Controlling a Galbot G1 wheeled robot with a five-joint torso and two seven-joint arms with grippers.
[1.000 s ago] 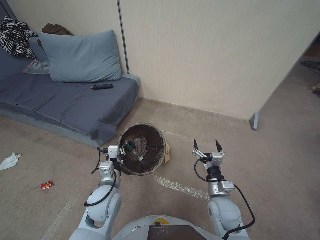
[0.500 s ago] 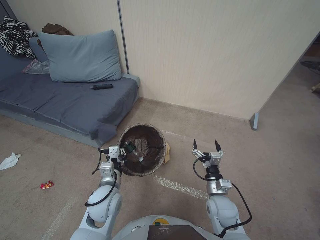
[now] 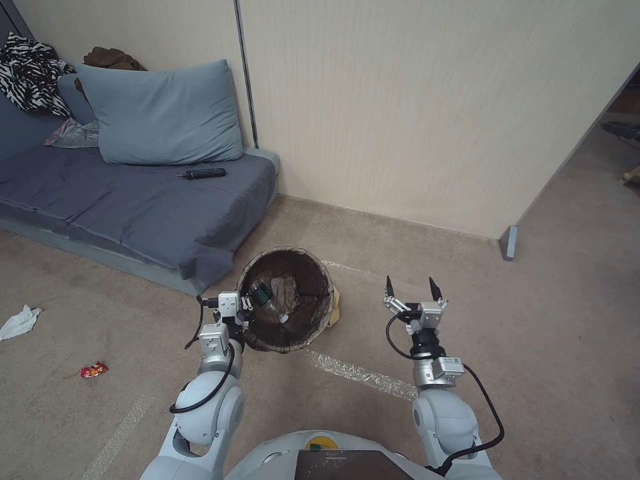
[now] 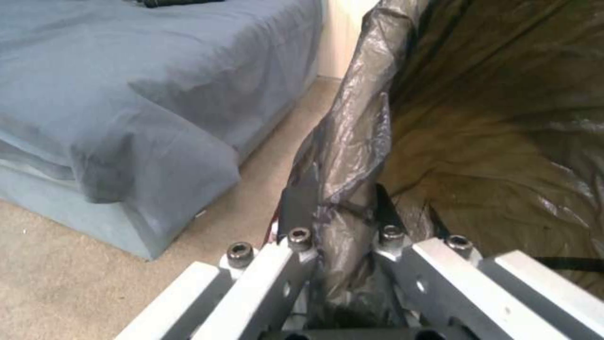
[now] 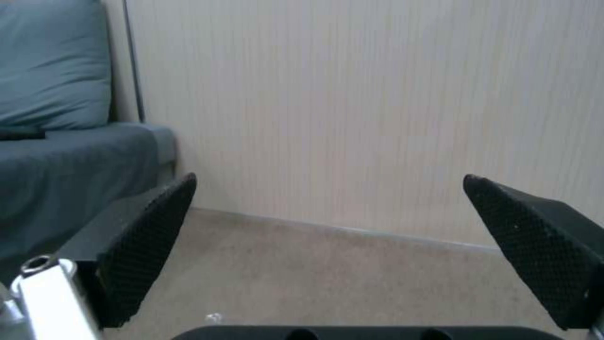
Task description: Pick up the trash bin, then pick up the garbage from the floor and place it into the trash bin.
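Left pincer [image 3: 244, 313], lower centre-left of head view: clamped on the near-left rim of the trash bin [image 3: 313, 331]. Left wrist view confirms it: one finger [image 4: 298, 208] outside the wall, the other inside, bag liner pinched between them. Whether the bin is off the carpet I can't tell from here.

Right pincer [image 3: 411, 289], lower centre-right: spread wide, nothing in it, hanging above bare carpet just to the right of the bin. Right wrist view shows both pads [image 5: 146, 245] apart with wall and floor between them.

Bin sits mid-frame, mouth tilted toward the camera. Inside: green-labelled bottle [image 3: 268, 303] and crumpled brown paper [image 3: 285, 289]. A tan scrap [image 3: 335, 308] pokes out behind the bin's right side.

Garbage left on the floor: red wrapper [image 3: 94, 369] lower left, white tissue [image 3: 19, 321] at far left edge. Both well apart from either pincer.

Key relation: remaining litter lies left of the bin and left of the busy left arm. The free right pincer is on the wrong side, with bin and left arm in between. My read: the base likely needs to turn or drive left before the right arm can reach.

Further back: bed [image 3: 133, 200] upper left, wall behind.
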